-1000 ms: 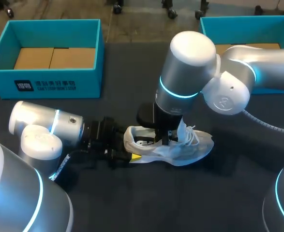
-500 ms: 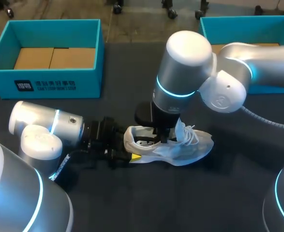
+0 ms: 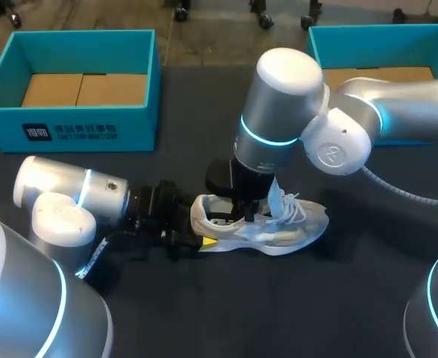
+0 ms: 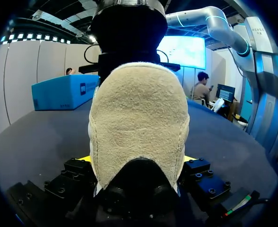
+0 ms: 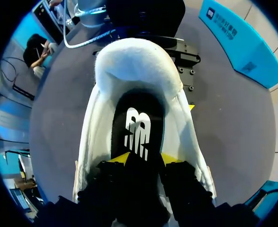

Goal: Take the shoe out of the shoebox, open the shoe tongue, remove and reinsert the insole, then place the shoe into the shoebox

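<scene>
While the white shoe [image 3: 282, 227] stands on its sole at the middle of the table [image 3: 204, 321], the left gripper [image 4: 138, 160] is clamped on its heel; the right gripper [image 5: 143, 158] sits inside over the insole [image 5: 138, 123], its grip impossible to tell; probably light with a soft upper, so best held at the stiffer heel
</scene>
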You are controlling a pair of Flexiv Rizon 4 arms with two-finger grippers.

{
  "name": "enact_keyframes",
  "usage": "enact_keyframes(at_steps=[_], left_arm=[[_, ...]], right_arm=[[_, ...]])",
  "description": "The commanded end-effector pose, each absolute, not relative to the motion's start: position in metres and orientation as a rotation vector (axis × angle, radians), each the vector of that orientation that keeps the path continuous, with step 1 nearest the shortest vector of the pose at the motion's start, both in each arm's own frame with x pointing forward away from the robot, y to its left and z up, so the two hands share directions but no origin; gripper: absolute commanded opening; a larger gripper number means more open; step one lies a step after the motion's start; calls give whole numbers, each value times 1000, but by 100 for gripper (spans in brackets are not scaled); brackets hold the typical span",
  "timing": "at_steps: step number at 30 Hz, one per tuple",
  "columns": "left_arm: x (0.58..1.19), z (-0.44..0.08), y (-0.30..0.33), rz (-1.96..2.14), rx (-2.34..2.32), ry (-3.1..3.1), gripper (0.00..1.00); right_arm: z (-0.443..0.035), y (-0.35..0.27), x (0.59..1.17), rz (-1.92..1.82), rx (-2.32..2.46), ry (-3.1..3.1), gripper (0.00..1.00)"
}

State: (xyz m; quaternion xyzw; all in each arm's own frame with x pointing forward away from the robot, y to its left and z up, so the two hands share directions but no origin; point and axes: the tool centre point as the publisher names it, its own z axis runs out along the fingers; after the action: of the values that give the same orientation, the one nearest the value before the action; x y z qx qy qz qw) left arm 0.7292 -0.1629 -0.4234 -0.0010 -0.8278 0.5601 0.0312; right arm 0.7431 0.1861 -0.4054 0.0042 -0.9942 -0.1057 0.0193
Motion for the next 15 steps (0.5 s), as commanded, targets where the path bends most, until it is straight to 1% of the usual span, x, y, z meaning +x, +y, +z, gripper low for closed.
enact_keyframes(at_steps=[1,2,3,4,11,15], left_arm=[[728,-423,-163,1725,-4,-2552,0],[728,-423,-163,1725,-4,-2552,0],[728,-423,-163,1725,-4,-2552,0],[728,-423,-163,1725,-4,-2552,0],[728,-423,-163,1725,-4,-2552,0],[728,-423,-163,1725,-4,-2552,0]], right_arm=[[-423,193,736,-348,-7,-3062,24],[-424,194,734,-349,-15,-3056,19],[-426,194,732,-353,-26,-3050,8],[-427,195,729,-353,-35,-3045,0],[-425,190,715,-339,-123,-3046,0],[-410,182,709,-297,-173,-3079,0]])
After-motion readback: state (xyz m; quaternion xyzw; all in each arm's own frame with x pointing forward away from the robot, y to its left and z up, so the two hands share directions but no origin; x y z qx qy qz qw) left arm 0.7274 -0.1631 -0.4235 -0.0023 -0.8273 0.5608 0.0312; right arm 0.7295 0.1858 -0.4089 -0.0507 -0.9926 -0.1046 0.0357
